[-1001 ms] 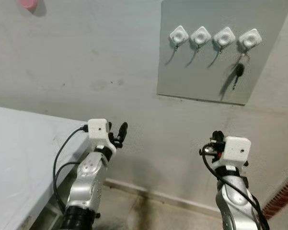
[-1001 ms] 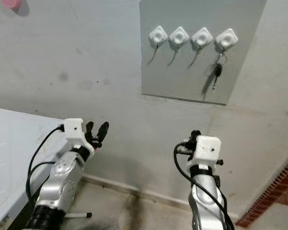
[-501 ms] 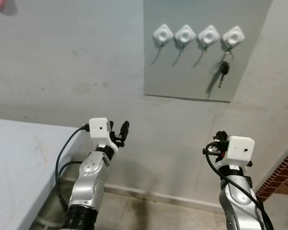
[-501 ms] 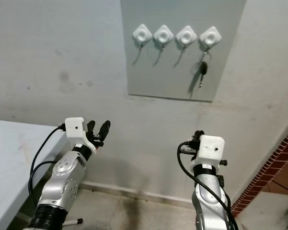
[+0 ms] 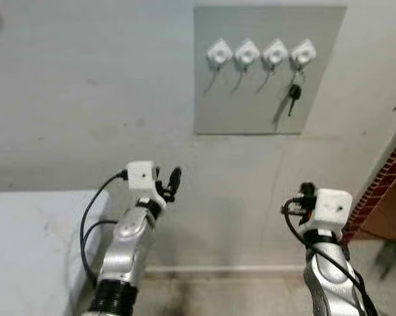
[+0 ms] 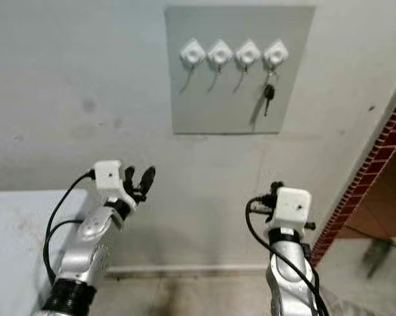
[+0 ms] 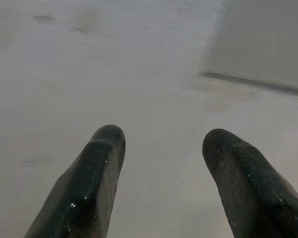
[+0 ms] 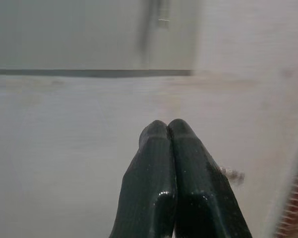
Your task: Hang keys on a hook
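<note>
Hanging from the rightmost of four white hooks (image 5: 261, 52), a single black-headed key (image 5: 293, 92) rests against the grey wall panel (image 5: 230, 112) as the robot stands back from it. Over the last second the camera has pulled away and swung: the panel sits smaller and further left in the head views, and a brick edge (image 5: 381, 191) with an opening beside it has come into sight on the right, while the key has stayed on its hook. That suggests the hanging is done and the robot is retreating. Both arms are raised well below the panel. The left gripper (image 7: 158, 144) has its fingers spread wide with nothing between them; the right gripper (image 8: 167, 130) has its fingers pressed together, seemingly empty, though the blur leaves some doubt. Counted: four hooks, three bare; one key; two grippers; one pale counter (image 5: 26, 237) at the robot's left.
</note>
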Available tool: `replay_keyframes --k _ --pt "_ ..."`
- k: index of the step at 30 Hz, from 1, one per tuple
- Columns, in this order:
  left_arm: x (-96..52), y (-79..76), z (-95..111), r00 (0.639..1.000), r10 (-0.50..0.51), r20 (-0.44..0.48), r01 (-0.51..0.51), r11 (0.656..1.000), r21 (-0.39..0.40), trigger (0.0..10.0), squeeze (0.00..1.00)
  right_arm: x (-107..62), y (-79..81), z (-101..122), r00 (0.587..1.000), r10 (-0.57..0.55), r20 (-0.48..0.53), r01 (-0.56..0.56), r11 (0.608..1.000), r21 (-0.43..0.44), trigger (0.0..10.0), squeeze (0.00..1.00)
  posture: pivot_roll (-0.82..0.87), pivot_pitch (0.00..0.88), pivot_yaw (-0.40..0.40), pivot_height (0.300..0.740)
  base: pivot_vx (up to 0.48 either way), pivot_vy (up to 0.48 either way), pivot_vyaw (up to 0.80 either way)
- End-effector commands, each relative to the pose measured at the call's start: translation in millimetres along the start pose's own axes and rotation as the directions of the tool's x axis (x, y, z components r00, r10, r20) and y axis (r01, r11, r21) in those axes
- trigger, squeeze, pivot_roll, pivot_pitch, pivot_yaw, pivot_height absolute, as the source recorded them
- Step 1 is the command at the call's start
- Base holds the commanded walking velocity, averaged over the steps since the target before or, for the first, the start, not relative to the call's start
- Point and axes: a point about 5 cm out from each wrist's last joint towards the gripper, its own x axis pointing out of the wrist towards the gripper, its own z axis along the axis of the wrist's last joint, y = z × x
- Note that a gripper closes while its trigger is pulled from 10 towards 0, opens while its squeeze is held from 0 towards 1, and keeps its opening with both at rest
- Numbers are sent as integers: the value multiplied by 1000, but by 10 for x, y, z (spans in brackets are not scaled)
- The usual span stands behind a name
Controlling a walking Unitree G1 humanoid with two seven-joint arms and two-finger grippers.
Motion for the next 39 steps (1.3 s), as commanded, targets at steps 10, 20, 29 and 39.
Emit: replay_keyframes --k 10,20,29,39 --pt "17 -65 3 1000 -27 -4 27 1000 2 10000 0 14 -38 33 1000 -10 18 10 1000 -15 10000 0 -54 0 43 740 0 -125 0" --pt "15 -72 -16 1000 -9 -13 9 1000 1 10000 0 11 -12 24 1000 0 17 1 1000 -14 10000 0 -48 0 37 740 0 -336 0" --pt "15 -63 -45 999 7 -31 -7 1000 -8 10000 0 11 2 14 1000 9 9 -9 1000 -17 10000 0 -47 0 33 740 0 0 0" --pt "10 -59 -61 999 -2 -48 0 999 -42 10000 0 1 23 9 1000 9 4 -9 1000 0 10000 0 -48 0 31 740 0 0 0"
